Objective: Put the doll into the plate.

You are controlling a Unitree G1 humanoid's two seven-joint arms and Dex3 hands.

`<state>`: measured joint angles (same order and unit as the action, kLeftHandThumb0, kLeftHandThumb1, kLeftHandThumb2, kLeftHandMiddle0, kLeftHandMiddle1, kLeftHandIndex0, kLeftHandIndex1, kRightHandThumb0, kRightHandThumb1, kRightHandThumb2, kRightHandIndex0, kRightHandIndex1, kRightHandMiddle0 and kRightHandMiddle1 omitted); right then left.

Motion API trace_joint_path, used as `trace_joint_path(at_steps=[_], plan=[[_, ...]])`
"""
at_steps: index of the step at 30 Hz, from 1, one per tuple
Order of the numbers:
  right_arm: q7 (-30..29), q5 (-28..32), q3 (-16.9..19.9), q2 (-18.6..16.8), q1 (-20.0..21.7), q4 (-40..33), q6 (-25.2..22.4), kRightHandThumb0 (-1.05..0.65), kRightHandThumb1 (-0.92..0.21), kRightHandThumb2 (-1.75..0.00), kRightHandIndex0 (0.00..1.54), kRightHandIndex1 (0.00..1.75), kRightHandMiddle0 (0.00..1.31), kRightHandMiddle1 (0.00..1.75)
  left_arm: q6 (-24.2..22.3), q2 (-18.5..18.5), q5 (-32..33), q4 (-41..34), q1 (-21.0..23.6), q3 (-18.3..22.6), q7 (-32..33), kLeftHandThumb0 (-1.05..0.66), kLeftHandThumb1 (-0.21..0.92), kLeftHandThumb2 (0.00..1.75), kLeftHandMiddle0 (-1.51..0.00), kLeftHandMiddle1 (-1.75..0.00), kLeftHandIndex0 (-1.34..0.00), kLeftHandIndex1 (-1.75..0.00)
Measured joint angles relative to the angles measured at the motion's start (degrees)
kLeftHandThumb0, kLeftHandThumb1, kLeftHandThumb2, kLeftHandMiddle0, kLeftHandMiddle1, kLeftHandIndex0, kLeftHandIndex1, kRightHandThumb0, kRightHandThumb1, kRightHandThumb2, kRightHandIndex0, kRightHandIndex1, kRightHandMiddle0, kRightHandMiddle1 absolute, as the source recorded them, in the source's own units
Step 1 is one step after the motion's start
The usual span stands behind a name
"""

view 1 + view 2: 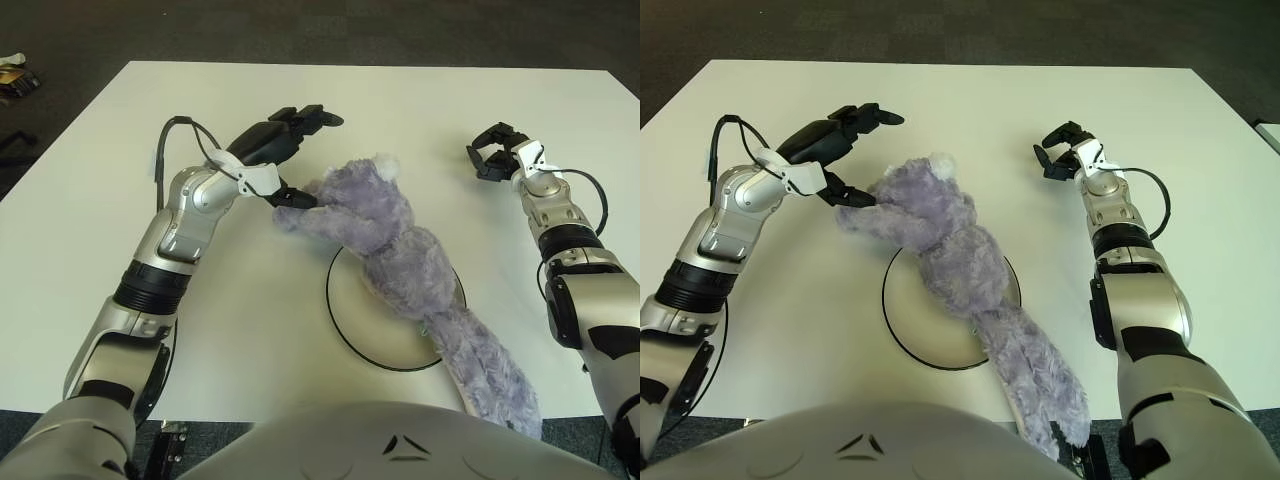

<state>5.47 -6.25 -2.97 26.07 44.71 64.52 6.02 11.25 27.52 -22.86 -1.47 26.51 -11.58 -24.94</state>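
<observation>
Purple plush, the doll [400,262] sprawls across the plate [352,318] (legs overhanging the table [420,110] edge at five o'clock). At its ten o'clock the left hand [290,160] is spread, thumb touching its paw. The right hand [497,152], curled empty, sits at two o'clock.

Bright, even overhead light washes the white bench [420,100], shadows lie soft and faint, everything reads sharp, and the floor beyond sits dim.
</observation>
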Motion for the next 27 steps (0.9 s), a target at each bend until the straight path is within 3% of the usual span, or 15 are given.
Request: trace_joint_path(at_steps=[7,20,27], plan=[[0.0,0.0,0.0,0.0,0.0,-0.1,-0.1,-0.01,-0.63,-0.96,0.28,1.75,0.27,1.75,2.7,1.2,0.8,0.5,0.0,0.0,-1.2,-0.68,0.31,0.81,0.0,-0.6,0.0,-0.64],[0.1,0.0,0.0,0.0,-0.1,-0.3,-0.2,-0.01,-0.65,-0.93,0.27,1.75,0.26,1.75,6.3,2.4,5.0,2.0,0.0,-0.1,-4.8,-0.64,0.27,0.84,0.0,-0.64,0.0,-0.62],[0.2,0.0,0.0,0.1,-0.1,-0.4,-0.5,-0.01,-0.66,-0.91,0.26,1.75,0.24,1.75,6.4,3.0,6.6,1.3,-0.2,-0.1,-7.5,-0.76,0.4,0.73,0.0,-0.59,0.0,-0.66]])
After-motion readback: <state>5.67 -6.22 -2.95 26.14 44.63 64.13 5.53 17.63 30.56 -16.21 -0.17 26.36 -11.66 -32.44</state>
